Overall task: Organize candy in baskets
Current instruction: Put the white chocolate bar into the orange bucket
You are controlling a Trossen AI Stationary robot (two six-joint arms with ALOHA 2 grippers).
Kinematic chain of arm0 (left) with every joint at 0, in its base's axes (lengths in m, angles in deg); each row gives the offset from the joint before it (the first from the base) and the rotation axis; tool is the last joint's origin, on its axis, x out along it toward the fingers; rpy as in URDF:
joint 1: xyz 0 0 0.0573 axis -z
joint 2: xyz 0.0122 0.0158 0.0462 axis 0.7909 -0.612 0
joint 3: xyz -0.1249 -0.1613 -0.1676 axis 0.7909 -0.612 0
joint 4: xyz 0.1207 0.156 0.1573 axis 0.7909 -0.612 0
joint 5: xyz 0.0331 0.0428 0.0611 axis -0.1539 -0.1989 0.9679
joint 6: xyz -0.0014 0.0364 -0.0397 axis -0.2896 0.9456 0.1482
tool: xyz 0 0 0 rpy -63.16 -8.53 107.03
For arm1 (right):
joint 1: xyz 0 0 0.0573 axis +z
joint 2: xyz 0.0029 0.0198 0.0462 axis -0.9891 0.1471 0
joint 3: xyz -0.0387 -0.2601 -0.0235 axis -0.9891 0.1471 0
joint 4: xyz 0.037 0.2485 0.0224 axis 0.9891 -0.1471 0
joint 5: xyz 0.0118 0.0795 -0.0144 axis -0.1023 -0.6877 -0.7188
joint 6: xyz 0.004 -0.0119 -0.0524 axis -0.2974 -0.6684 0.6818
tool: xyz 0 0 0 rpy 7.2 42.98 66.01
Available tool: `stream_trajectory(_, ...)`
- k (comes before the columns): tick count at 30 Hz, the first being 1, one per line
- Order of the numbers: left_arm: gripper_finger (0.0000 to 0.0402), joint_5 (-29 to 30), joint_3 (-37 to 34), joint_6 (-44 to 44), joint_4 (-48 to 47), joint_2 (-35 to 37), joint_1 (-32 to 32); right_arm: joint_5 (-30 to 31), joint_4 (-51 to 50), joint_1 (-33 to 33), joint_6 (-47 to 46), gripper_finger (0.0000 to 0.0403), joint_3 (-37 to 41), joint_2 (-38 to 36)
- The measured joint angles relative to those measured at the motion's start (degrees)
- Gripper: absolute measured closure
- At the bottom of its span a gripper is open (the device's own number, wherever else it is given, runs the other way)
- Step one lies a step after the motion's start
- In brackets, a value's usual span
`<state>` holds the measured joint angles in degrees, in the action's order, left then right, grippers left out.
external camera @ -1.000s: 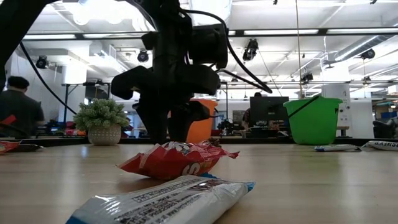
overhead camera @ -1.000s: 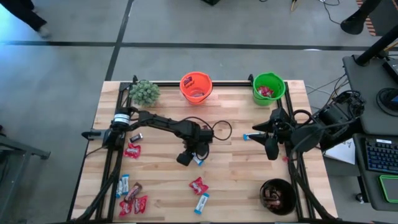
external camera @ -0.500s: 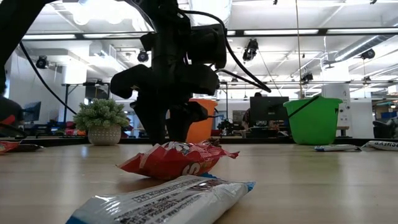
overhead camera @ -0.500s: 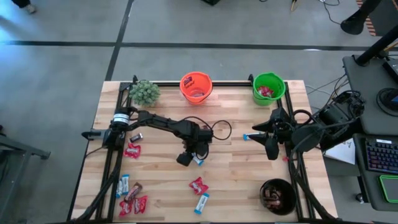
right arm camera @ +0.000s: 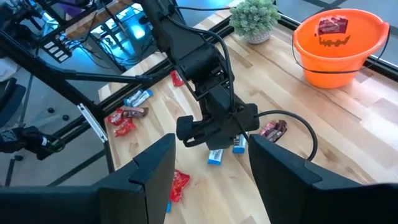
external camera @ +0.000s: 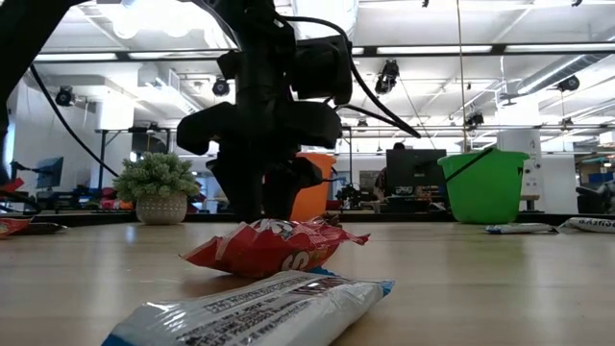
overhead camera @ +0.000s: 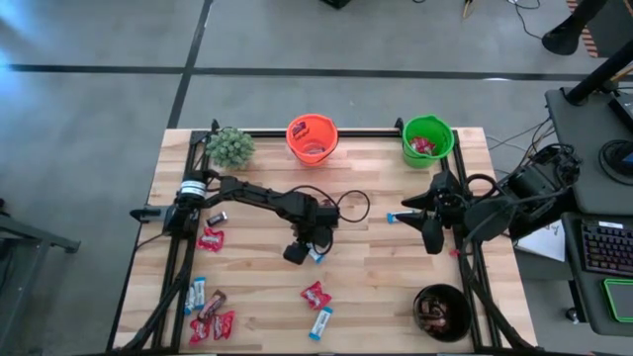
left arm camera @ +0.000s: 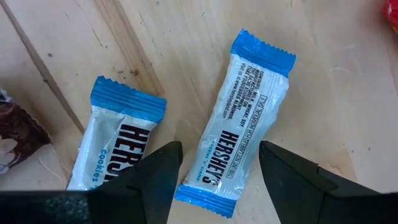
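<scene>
My left gripper (overhead camera: 298, 253) points down near the table's middle, open. Its fingers stand either side of the near end of a light blue-and-white candy bar (left arm camera: 239, 149) that lies flat on the wood; I see no touch. A second blue-and-white bar (left arm camera: 118, 146) lies beside it, and a brown one (left arm camera: 12, 134) beyond that. My right gripper (overhead camera: 415, 225) hangs open and empty above the table's right side. The orange basket (overhead camera: 312, 138) and green basket (overhead camera: 427, 140) stand at the far edge, the black basket (overhead camera: 441, 311) at the near right.
A fuzzy plant (overhead camera: 229, 146) stands at the far left. Loose candy lies at the left (overhead camera: 210, 239), in a cluster at the near left (overhead camera: 208, 311), and near the front middle (overhead camera: 316, 295). One blue bar (overhead camera: 393, 217) lies below my right gripper.
</scene>
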<state>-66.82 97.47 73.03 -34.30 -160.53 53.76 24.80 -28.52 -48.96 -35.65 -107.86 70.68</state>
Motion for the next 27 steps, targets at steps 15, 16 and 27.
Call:
stream_trajectory(15,0.0192,0.2,0.0,-1.28,-0.24,-0.51,0.09,0.0,0.39,0.0,-0.35,0.0211,0.0,-0.76)
stream_trajectory(16,0.0192,0.2,0.0,-1.32,-0.26,-0.51,0.09,0.0,0.39,0.0,-0.35,0.0211,0.0,-0.76)
stream_trajectory(27,0.0247,-1.83,-0.1,-4.2,-0.67,-0.55,-0.09,-0.02,3.43,0.0,0.08,0.0211,0.0,-1.56)
